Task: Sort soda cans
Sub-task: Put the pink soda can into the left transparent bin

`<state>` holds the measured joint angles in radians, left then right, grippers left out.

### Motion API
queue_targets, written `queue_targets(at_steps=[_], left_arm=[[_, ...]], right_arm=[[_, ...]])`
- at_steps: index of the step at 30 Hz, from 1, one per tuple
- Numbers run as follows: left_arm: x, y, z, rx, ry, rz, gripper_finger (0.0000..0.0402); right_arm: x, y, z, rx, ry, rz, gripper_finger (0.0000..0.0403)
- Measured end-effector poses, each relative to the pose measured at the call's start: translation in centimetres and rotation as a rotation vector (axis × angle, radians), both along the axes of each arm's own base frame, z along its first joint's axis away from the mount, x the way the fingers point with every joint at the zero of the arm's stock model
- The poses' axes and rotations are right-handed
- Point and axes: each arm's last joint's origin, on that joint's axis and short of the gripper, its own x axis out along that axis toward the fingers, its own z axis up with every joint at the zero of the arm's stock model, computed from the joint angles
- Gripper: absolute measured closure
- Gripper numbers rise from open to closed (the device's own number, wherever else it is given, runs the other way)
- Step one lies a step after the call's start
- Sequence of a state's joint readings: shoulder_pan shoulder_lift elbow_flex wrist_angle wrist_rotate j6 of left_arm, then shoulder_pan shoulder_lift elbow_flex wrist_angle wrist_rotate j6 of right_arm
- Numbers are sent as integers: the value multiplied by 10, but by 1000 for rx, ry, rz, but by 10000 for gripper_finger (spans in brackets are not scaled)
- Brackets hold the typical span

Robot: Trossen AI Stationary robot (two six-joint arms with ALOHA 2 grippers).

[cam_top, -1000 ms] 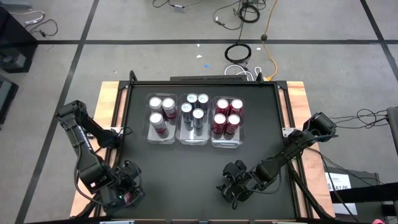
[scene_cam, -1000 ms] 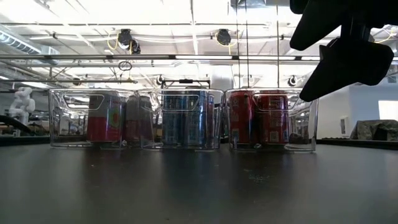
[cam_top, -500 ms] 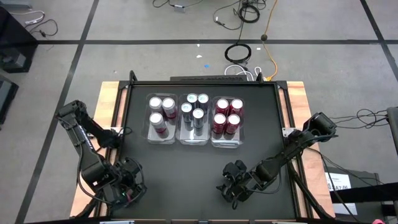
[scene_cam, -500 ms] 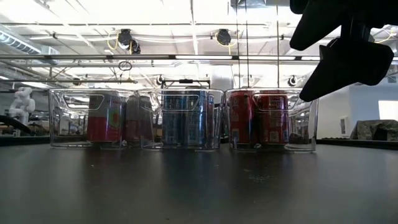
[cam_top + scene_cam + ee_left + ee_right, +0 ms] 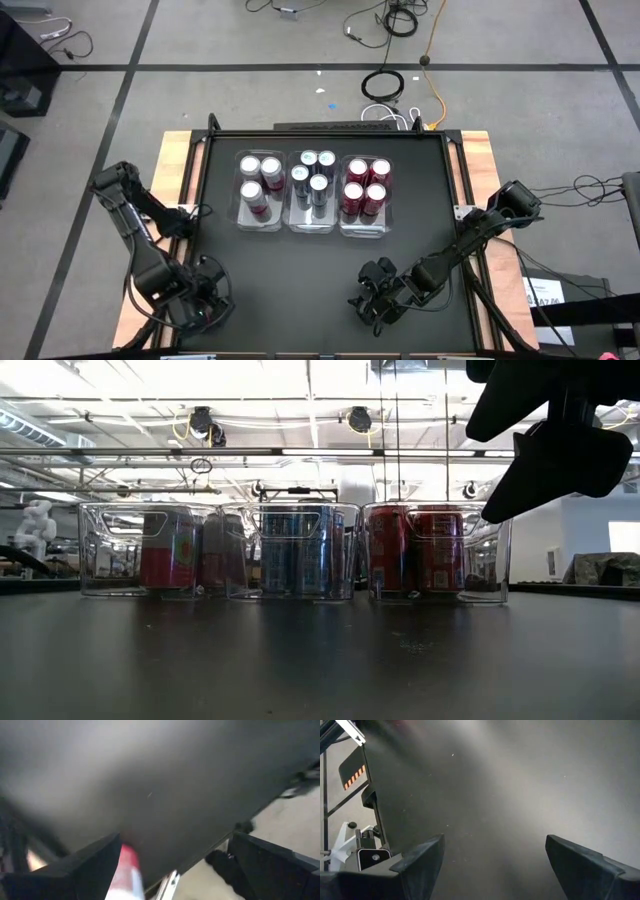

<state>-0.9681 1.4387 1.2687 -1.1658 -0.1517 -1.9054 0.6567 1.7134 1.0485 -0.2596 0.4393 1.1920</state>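
A black-topped table [image 5: 300, 270] with wooden side edges carries 3 clear plastic bins [image 5: 313, 195] side by side near its far edge; the soda cans [image 5: 318, 184] stand upright inside them

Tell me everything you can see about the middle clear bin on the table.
The middle bin is a clear, rectangular plastic container standing upright on the black table, between two similar bins, its side walls close against theirs. It holds four silver-blue cans with silver tops, all upright. In the low view, the cans' teal marks show through its glossy wall. Neither arm is near it.
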Motion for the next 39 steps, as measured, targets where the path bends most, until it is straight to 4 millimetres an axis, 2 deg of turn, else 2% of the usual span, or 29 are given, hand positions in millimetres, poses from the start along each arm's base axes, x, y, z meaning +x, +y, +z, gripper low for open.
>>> queue_targets(at_steps=[4, 8, 16, 31, 39], left_arm=[[-6, -3, -18, -71, 125, 66, 13], [-11, -5, -32, -90, 169, 62, 13], [-18, -9, -36, -116, 258, 27, 13], [-22, -37, -68, -138, 499, -99, 13], [-21, -43, -74, -165, 514, -155, 14]], right_arm=[[0, 0, 0, 8, 3, 6, 64], [-1, 2, 0, 18, 9, 17, 64], [-2, 3, 0, 29, 10, 15, 64], [-2, 3, 0, 26, 10, 17, 64], [-2, 3, 0, 25, 10, 19, 64]])
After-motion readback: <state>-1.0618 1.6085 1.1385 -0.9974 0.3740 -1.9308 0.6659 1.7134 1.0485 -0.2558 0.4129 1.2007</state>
